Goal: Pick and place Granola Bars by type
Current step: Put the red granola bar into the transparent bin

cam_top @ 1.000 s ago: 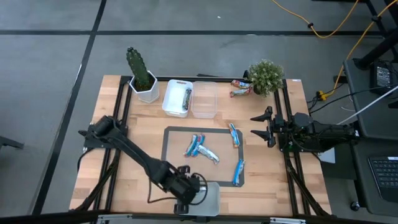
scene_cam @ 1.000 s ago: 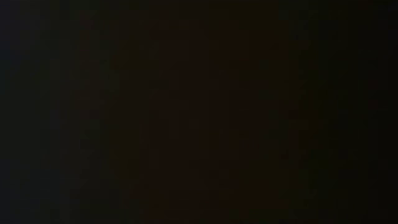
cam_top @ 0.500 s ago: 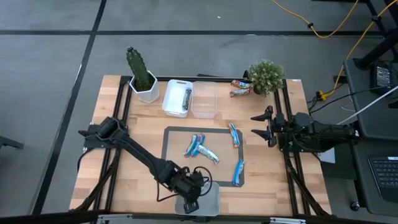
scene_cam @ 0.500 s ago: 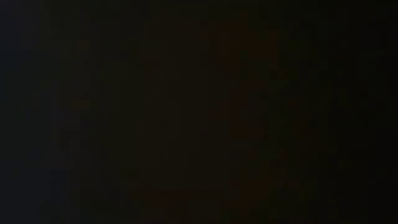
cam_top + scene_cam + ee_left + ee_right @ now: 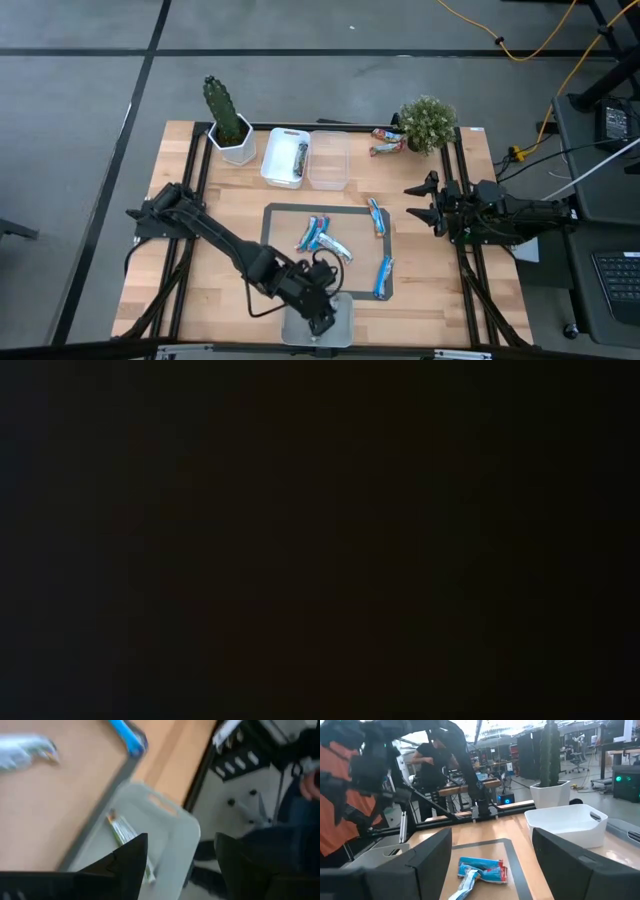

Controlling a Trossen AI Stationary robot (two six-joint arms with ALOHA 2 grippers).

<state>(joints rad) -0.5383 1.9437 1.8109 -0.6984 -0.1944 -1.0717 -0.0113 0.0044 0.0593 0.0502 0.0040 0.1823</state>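
Several blue Granola Bars point(image 5: 315, 235) and a silver-white one point(image 5: 338, 250) lie on the grey-edged mat point(image 5: 270, 230) in mid-table. Two brown-red bars point(image 5: 385, 142) lie by the leafy plant. A dark bar point(image 5: 300, 160) lies in the white tray point(image 5: 272, 160). My left gripper point(image 5: 322, 322) hovers open over a grey tray point(image 5: 345, 312) at the near edge. In the left wrist view a silver-green bar point(image 5: 121, 832) lies flat in that tray point(image 5: 170, 835), beside one finger. My right gripper point(image 5: 410, 200) waits open at the table's right side.
A clear tray point(image 5: 328, 160) stands beside the white one at the back. A potted cactus point(image 5: 225, 115) stands at the back left and a leafy plant point(image 5: 428, 122) at the back right. A person point(image 5: 430, 755) shows in the room behind. The low view is dark.
My left gripper has shifted a little toward the table's right edge over the grey tray.
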